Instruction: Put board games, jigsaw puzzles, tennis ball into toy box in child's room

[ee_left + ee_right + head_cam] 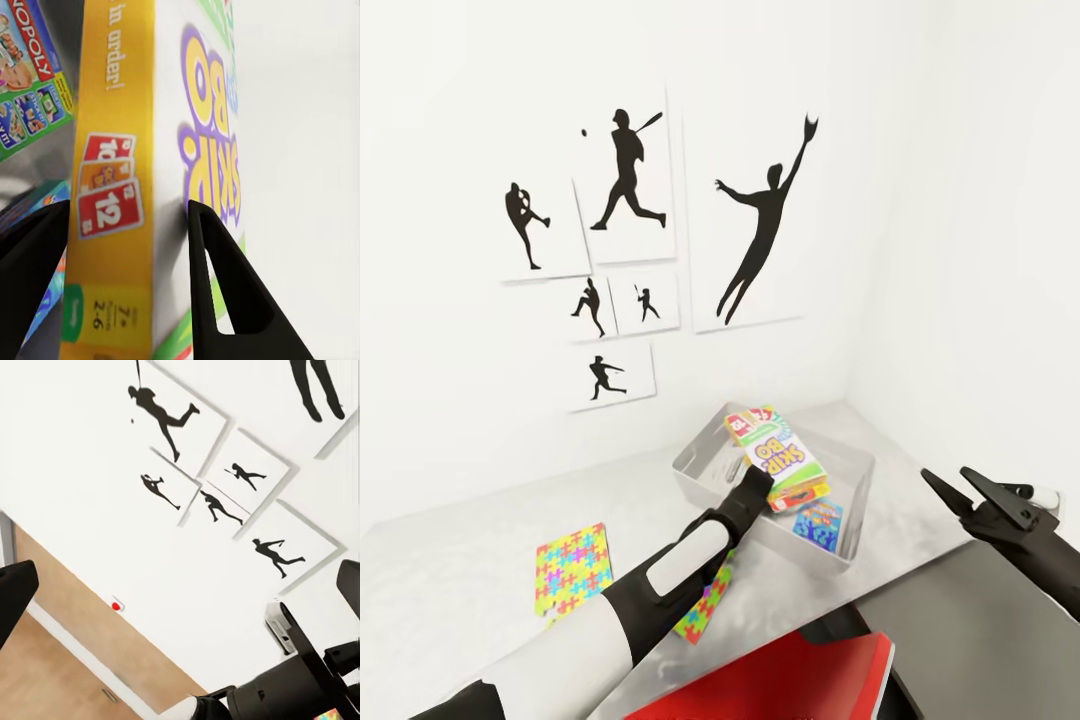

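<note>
- The left gripper is seen in the head view reaching over the toy box; in the left wrist view its two black fingers are closed against the yellow edge and the white face of the Skip-Bo board game.
- That Skip-Bo box is held tilted above the inside of the toy box, which stands on the pale grey table near the corner of the white walls.
- A green-and-white Monopoly box is seen just beside it in the left wrist view, and a small blue box lies against the near wall of the tub.
- One jigsaw puzzle lies flat on the table, well apart from the tub; a second jigsaw puzzle is partly hidden under the left forearm.
- The right gripper is held to the right of the tub with its jaws spread and nothing between them.
- A red flat object is seen at the lower edge of the head view.
- Black baseball-player silhouette pictures are hung on the wall above the table.
</note>
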Robot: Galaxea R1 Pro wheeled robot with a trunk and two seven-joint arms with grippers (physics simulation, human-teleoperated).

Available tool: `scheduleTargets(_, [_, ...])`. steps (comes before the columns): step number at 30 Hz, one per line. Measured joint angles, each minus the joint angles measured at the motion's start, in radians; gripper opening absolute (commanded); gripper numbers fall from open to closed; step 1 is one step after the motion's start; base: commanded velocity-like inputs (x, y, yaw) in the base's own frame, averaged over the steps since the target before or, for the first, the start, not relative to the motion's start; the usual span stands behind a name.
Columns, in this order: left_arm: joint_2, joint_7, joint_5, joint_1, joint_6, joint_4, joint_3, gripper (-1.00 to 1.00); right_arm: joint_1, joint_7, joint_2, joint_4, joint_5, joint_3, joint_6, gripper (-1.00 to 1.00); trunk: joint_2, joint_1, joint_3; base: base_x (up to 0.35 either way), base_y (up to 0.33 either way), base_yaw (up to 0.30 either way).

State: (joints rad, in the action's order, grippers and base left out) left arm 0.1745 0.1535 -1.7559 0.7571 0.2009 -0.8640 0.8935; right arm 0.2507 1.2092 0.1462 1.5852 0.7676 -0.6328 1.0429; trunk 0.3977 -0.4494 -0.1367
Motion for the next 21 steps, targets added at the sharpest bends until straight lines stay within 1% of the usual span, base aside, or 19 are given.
scheduleTargets(4, [0.0,0.002,0.0,0.001,0.003,-0.03,0.002,-1.0,0.0,0.001,0.0,0.0,0.0,-0.012,0.0,1.0,0.0,0.0,-0.006,0.0,0.0,0.0])
scheduleTargets(7, [0.0,0.02,-0.003,0.001,0.015,-0.053,0.002,-1.0,0.0,0.001,-0.002,-0.001,0.0,-0.018,0.0,1.0,0.0,0.0,-0.011,0.0,0.0,0.0])
scheduleTargets(14, [0.0,0.058,-0.003,0.001,0.045,-0.062,0.002,-1.0,0.0,0.001,0.001,-0.001,-0.001,-0.026,0.0,1.0,0.0,0.0,-0.023,0.0,0.0,0.0])
scheduleTargets(17, [0.0,0.063,-0.002,0.001,0.05,-0.07,0.002,-1.0,0.0,0.001,0.002,-0.001,-0.001,-0.031,0.0,1.0,0.0,0.0,-0.027,0.0,0.0,0.0])
scheduleTargets(21, [0.0,0.065,0.002,0.001,0.055,-0.122,-0.001,-1.0,0.0,0.001,0.005,-0.001,0.0,-0.033,0.0,1.0,0.0,0.0,-0.034,0.0,0.0,0.0])
